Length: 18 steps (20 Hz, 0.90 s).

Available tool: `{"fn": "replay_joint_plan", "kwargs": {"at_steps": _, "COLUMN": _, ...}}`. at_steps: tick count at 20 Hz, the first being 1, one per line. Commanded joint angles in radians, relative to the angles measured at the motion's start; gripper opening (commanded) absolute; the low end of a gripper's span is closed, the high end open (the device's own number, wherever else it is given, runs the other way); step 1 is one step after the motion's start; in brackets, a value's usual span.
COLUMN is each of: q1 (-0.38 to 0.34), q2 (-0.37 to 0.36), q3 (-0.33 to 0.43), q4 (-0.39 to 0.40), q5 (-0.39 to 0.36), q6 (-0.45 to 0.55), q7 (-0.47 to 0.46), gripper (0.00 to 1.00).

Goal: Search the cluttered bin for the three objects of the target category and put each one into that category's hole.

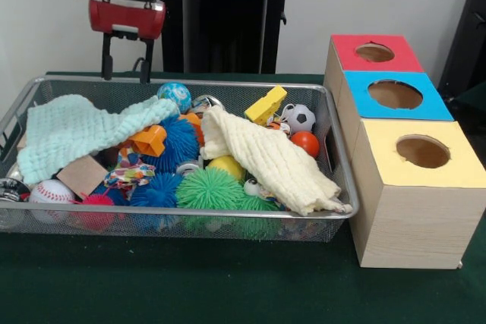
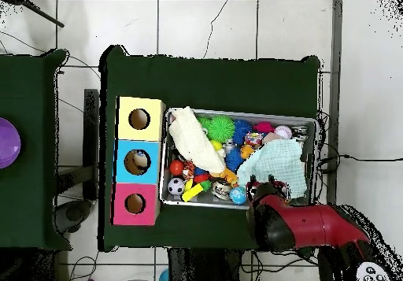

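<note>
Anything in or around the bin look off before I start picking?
Nothing spilled or damaged. Two cloths, a mint cloth and a cream cloth, lie over the toys in the wire bin, hiding some; the cream one's corner drapes over the rim.

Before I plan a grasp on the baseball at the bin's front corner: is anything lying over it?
Nothing visible covers the baseball. The mint cloth lies behind it, not over it, and the open gripper hangs above the bin's far edge.
</note>
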Motion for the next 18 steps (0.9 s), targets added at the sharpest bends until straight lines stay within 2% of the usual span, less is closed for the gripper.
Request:
{"fn": "replay_joint_plan", "kwargs": {"at_steps": 1, "q1": -0.007, "q2": 0.108, "q3": 0.033, "q4": -0.102, "q5": -0.095, "q6": -0.078, "q7": 0.002, "gripper": 1.0}}
{"fn": "replay_joint_plan", "kwargs": {"at_steps": 6, "q1": -0.034, "q2": 0.139, "q3": 0.057, "q4": -0.133, "q5": -0.12, "q6": -0.077, "q7": -0.02, "gripper": 1.0}}
{"fn": "replay_joint_plan", "kwargs": {"at_steps": 18, "q1": -0.031, "q2": 0.198, "q3": 0.048, "q4": -0.182, "q5": -0.166, "q6": -0.104, "q7": -0.003, "gripper": 1.0}}
